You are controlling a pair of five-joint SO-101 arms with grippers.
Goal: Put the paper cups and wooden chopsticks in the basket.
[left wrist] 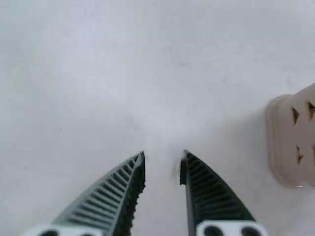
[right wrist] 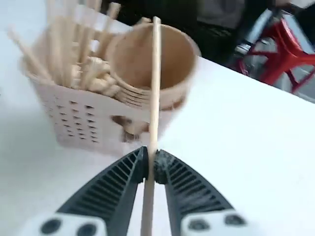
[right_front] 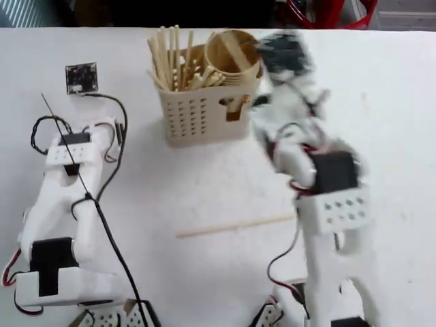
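Right tool (right wrist: 150, 164): jaws clamped on the held chopstick (right wrist: 155, 88) near its lower end. The stick's far tip is over the stacked paper cups (right wrist: 147, 64) in the basket (right wrist: 78, 123).

Left tool (left wrist: 162, 162): jaws apart, nothing between them, over bare counter (left wrist: 98, 73) near the basket.

A loose chopstick (right_front: 235, 225) lies on the counter before the basket.

Risk: released here, the stick may strike the cup rim and tip outward. The low grip gives little control of the tip.

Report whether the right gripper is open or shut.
Shut: in the right wrist view the right gripper clamps a chopstick, its jaws pressed against both sides of the stick.
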